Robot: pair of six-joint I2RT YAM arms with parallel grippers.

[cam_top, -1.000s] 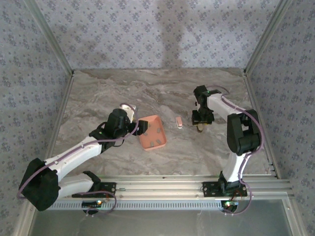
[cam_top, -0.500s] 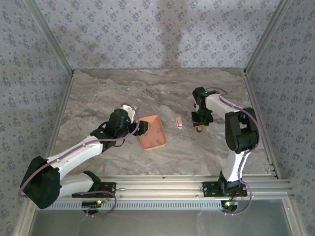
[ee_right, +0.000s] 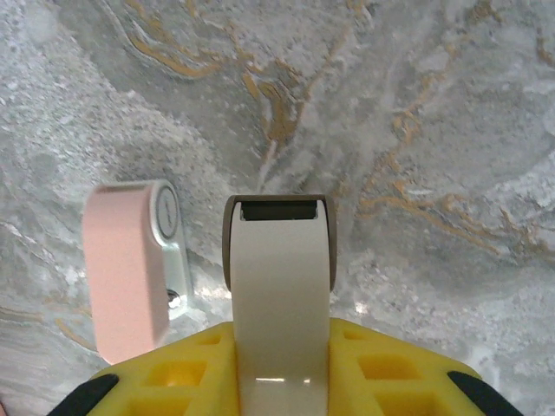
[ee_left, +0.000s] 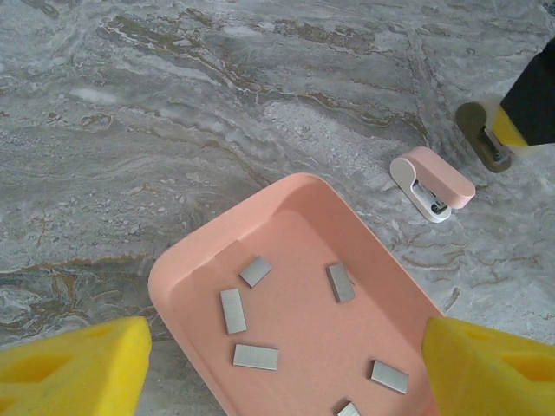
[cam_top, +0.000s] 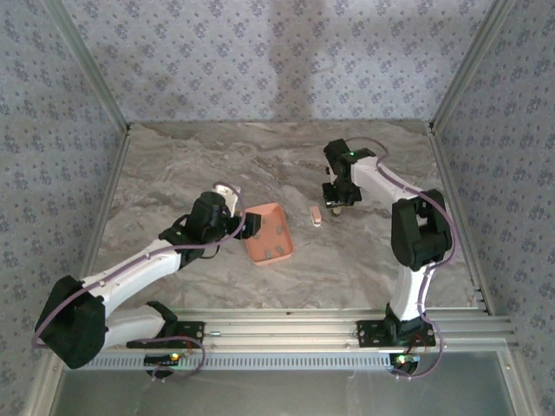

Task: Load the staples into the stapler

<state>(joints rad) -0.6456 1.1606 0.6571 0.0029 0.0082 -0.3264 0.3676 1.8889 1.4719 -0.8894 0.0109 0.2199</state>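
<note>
The stapler (cam_top: 316,215), pale pink and white, lies on the marble next to the tray's far right corner; it also appears as the stapler (ee_left: 431,184) and the stapler (ee_right: 130,269). Several grey staples (ee_left: 232,310) lie loose in the salmon tray (ee_left: 186,260). My left gripper (ee_left: 277,373) is open, its yellow fingertips (ee_left: 69,368) straddling the tray's near end. My right gripper (ee_right: 277,347) is shut on a cream and taupe oblong piece (ee_right: 279,260), just right of the stapler and not touching it. In the top view the right gripper (cam_top: 335,206) hovers beside the stapler.
The salmon tray (cam_top: 276,211) sits mid-table in front of the left gripper (cam_top: 247,224). Patterned walls and metal frame posts bound the marble table (cam_top: 217,165) on three sides. Open marble lies behind and to the right of the stapler.
The right arm has swung left and slightly away from its base, bringing the cream piece up beside the stapler, with its jaws narrower than before. The left arm and tray have not moved.
</note>
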